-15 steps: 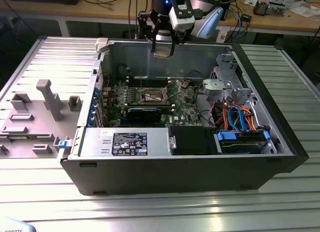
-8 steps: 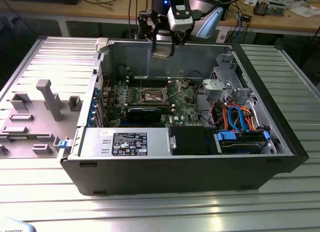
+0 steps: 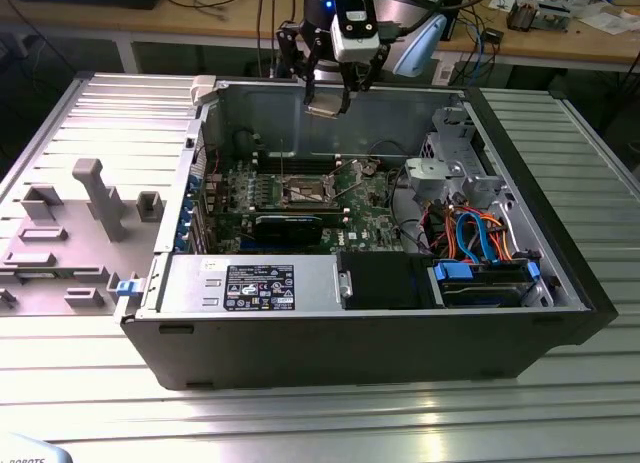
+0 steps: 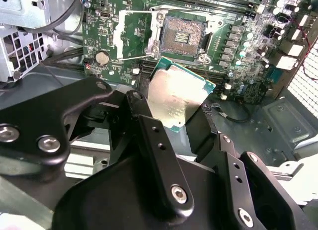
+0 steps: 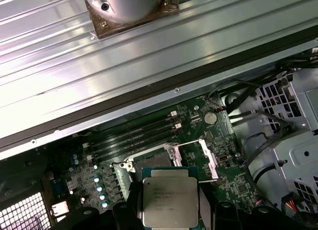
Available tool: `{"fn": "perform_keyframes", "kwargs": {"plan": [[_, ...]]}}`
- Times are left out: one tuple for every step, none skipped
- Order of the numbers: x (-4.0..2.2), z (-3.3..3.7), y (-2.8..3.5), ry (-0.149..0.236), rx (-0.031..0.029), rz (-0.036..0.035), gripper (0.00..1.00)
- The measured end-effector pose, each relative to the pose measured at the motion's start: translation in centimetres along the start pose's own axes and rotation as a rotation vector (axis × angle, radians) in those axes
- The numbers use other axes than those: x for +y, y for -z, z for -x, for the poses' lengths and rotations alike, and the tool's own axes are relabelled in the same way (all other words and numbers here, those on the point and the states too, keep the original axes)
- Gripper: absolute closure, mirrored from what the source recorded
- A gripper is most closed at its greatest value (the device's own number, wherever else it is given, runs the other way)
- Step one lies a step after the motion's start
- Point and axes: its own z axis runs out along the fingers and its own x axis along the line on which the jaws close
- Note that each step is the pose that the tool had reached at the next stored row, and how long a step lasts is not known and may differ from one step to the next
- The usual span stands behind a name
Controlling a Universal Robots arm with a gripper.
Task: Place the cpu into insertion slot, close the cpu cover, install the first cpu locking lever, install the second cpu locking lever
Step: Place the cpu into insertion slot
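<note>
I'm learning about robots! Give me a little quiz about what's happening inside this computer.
1. True or false: the cpu is sitting in the insertion slot.
2. What do the robot's fingers hold? A) a screwdriver B) the cpu C) nothing
3. Fill in the blank: the cpu cover is ____ (open or closed).

Key: 1 false; 2 B; 3 open.

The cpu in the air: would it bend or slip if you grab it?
Probably stiff: the cpu looks like a flat metal-topped plate, held by its edges without sagging. Its shiny top likely makes it slippery. Being thin and small, it is probably light.
</note>
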Motion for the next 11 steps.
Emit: {"fn": "perform_keyframes", "kwargs": {"plan": [[0.0, 0.0, 0.0, 0.0, 0.0, -0.0001, 0.46], [0.0, 0.0, 0.0, 0.0, -0.0001, -0.0001, 0.46], [0.0, 0.0, 0.0, -0.001, -0.0002, -0.0001, 0.46], [0.0, -0.01, 0.0, -0.007, -0.0007, 0.0, 0.46], [0.0, -0.01, 0.0, -0.013, -0.0012, 0.0002, 0.46], [0.0, -0.01, -0.01, -0.022, -0.002, 0.0004, 0.46], [0.0, -0.01, -0.01, -0.032, -0.0028, 0.0006, 0.46], [0.0, -0.01, -0.01, -0.041, -0.0036, 0.0007, 0.46], [0.0, -0.01, 0.0, -0.049, -0.0043, 0.0008, 0.46], [0.0, -0.01, 0.0, -0.054, -0.0046, 0.0009, 0.46], [0.0, -0.01, 0.0, -0.055, -0.0048, 0.0009, 0.46]]}}
